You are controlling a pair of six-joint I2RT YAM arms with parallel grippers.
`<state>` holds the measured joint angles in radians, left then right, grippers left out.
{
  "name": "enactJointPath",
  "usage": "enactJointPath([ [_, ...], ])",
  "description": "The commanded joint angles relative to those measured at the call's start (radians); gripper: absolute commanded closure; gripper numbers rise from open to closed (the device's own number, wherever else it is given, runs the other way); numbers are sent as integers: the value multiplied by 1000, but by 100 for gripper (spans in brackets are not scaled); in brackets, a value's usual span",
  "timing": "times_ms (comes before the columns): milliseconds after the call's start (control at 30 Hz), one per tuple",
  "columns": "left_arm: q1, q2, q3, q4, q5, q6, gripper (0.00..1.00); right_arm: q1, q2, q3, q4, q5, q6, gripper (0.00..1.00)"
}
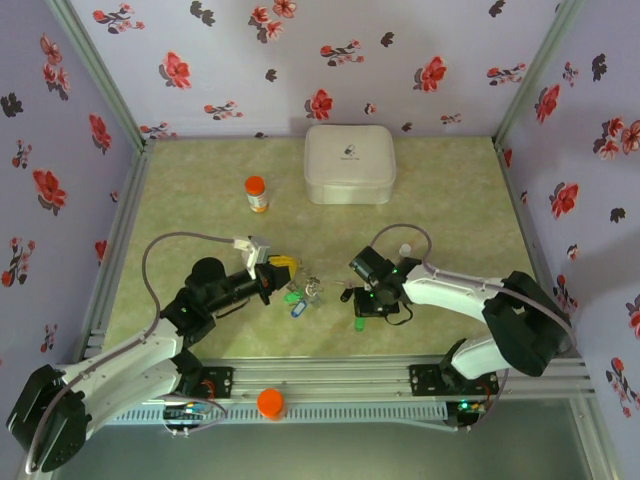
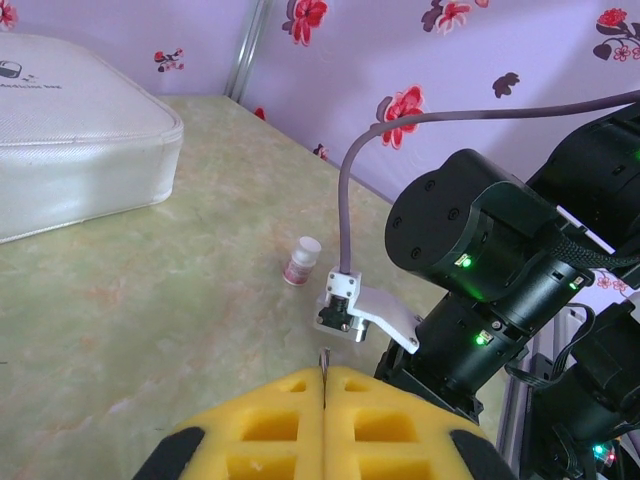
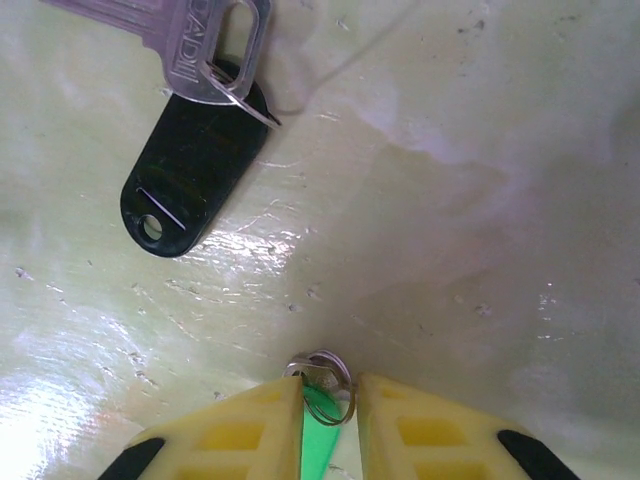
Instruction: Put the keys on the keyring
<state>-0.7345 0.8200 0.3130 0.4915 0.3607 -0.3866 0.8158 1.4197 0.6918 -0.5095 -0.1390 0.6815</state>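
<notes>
Key, silver, stamped lettering partly cropped, roughly "ADI"; joined by a small split ring to a black oval tag, lying flat on the pale green table. Right gripper: jaws nearly together around a green tag; cannot tell if gripped. Left gripper: pads pressed together on a thin metal wire.

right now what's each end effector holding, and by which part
Left end effector pinches a thin metal wire, likely the keyring. Right end effector is closing on the green key tag at its split-ring end.
</notes>
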Motion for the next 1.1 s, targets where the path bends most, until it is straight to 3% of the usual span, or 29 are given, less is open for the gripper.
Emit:
enactJointPath([
  [0,5,-14,8,24,18,19,100,-7,5,3,-1,-5,8,81],
  [467,5,-12,4,20,19,14,100,-6,15,23,-7,-5,-24,100],
  [600,5,-10,5,16,20,14,100,-7,-9,30,-24,-14,-55,100],
  [900,3,19,51,-93,20,-12,100,-4,-224,4,24,53,-223,100],
  [1067,-3,14,71,-123,40,-31,100,-6,-327,37,114,22,-435,100],
])
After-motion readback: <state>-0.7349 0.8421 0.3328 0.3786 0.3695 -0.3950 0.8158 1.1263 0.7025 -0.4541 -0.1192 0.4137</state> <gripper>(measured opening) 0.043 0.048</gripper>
